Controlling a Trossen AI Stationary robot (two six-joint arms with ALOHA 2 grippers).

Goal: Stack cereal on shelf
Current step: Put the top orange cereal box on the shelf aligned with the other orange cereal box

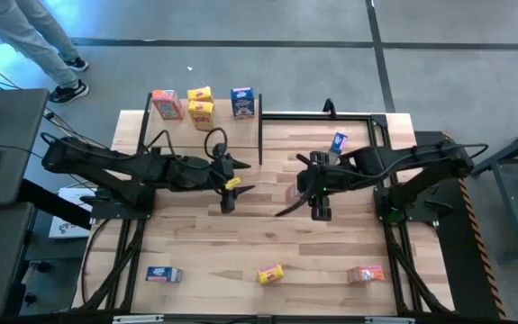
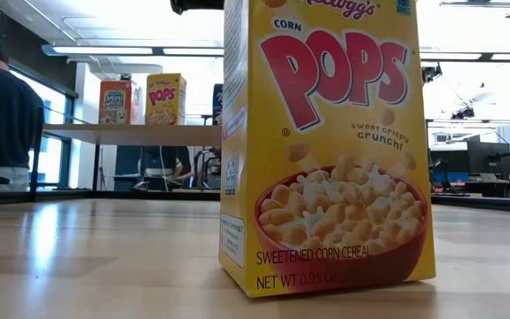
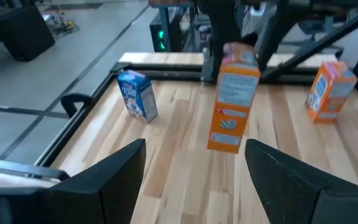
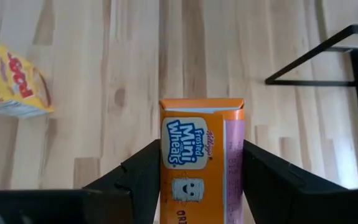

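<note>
My right gripper is shut on an orange cereal box, held above the middle of the table. My left gripper stands open to the left of it, facing the held box with nothing between its fingers. On the shelf at the far left stand an orange box, two yellow ones and a blue one. A blue box stands on the table at the far right. My right gripper pinches the orange box between its two fingers, one on each broad face, with a narrow printed side toward the wrist camera. The fingers slant down from the table's right and lie along the box. The box hangs lifted clear, slightly tilted, its free end pointing down.
Along the table's near edge lie or stand a blue box, a yellow box that fills the low view, and an orange box. Thin black shelf posts rise near the table's middle. A person stands beyond the far left corner.
</note>
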